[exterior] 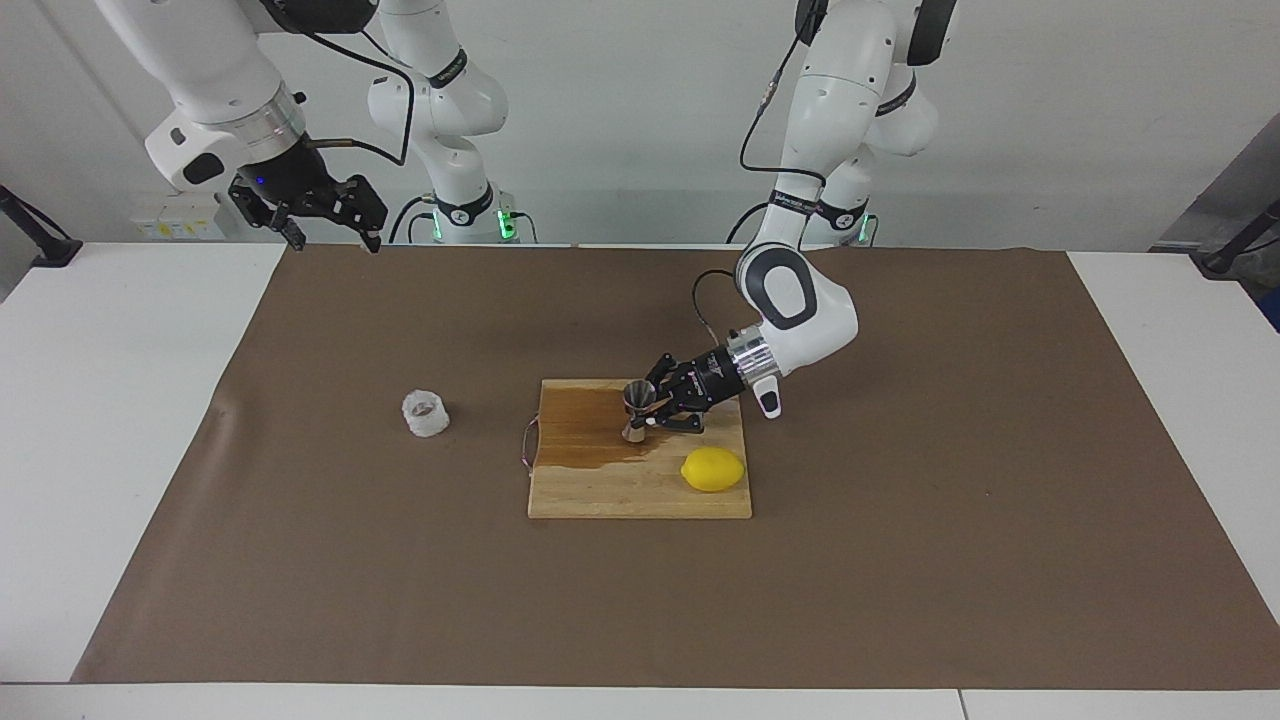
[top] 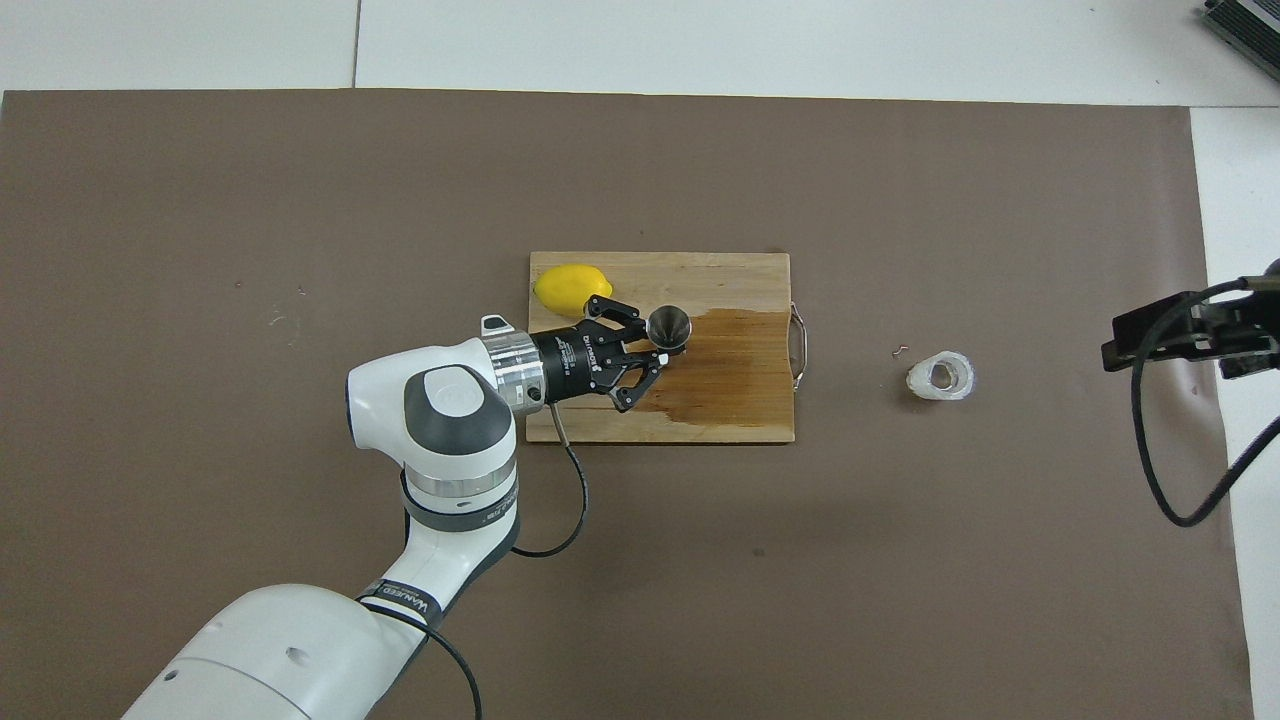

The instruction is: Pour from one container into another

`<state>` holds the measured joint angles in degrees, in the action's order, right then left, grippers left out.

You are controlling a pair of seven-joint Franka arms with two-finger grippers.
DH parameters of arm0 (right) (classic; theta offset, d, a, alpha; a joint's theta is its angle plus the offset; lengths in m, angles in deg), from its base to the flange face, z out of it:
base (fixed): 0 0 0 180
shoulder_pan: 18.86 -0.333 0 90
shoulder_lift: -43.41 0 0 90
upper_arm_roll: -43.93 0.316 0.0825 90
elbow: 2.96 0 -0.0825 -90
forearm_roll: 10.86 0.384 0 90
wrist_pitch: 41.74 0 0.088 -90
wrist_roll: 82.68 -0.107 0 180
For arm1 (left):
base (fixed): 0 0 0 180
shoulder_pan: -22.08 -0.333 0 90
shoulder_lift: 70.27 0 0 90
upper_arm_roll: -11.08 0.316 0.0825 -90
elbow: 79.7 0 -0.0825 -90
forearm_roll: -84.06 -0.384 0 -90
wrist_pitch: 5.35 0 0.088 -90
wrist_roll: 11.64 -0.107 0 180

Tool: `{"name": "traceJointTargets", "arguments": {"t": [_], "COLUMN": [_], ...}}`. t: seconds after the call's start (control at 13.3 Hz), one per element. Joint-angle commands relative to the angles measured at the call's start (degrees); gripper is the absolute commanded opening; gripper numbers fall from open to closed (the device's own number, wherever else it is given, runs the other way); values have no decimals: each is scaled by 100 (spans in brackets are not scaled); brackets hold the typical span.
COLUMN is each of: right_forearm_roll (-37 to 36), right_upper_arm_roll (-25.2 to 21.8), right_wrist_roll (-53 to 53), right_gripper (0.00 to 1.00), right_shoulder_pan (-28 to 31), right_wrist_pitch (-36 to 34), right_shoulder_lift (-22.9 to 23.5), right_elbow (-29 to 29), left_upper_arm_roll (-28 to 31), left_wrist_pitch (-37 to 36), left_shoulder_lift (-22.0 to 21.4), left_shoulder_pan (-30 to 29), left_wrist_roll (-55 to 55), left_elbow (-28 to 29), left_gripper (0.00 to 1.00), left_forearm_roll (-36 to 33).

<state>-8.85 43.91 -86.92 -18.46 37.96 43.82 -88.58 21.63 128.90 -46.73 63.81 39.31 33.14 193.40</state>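
Note:
The steel jigger [exterior: 636, 409] [top: 668, 325] is nearly upright, low over the wet patch of the wooden cutting board [exterior: 600, 492] [top: 740, 272]. Whether its base touches the board I cannot tell. My left gripper [exterior: 646, 415] [top: 654, 346] is shut on its narrow waist, reaching in sideways from the left arm's end. The white crinkled cup [exterior: 425, 412] [top: 941, 376] stands alone on the brown mat, off the board toward the right arm's end. My right gripper [exterior: 335, 240] hangs open and empty, high over the mat's edge at the right arm's end, and waits.
A yellow lemon [exterior: 712, 469] [top: 570, 285] lies on the board's corner toward the left arm's end, farther from the robots than the jigger. A dark wet stain [exterior: 585, 430] covers the board's half toward the cup. A brown paper mat [exterior: 900, 560] covers the table.

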Motion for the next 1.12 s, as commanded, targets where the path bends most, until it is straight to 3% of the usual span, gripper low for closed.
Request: {"name": "traceJointTargets", "arguments": {"t": [0.0, 0.37, 0.45, 0.52, 0.82, 1.05], "right_forearm_roll": [-25, -25, -25, -25, -25, -25], "right_upper_arm_roll": [11, 11, 11, 11, 20, 28], "right_wrist_roll": [117, 117, 117, 117, 161, 1386], "right_gripper": [100, 100, 100, 100, 100, 100], "right_shoulder_pan": [48, 65, 65, 57, 22, 47], "right_wrist_pitch": [-60, -77, -69, -86, -25, 132], "right_shoulder_lift": [-14, -14, -14, -14, -67, -76], "right_elbow": [1, 1, 1, -8, -95, -192], "left_upper_arm_roll": [-53, -79, -79, -79, -70, -62], "left_wrist_pitch": [92, 92, 92, 57, 22, -5], "left_shoulder_lift": [151, 186, 186, 186, 177, 151], "left_shoulder_pan": [-51, -69, -69, -86, -121, -165], "left_wrist_roll": [-146, -190, -190, -199, -199, -164], "left_elbow": [-122, -131, -131, -131, -140, -192], "left_gripper": [0, 0, 25, 99, 100, 100], "left_forearm_roll": [167, 184, 176, 176, 114, -122]}}
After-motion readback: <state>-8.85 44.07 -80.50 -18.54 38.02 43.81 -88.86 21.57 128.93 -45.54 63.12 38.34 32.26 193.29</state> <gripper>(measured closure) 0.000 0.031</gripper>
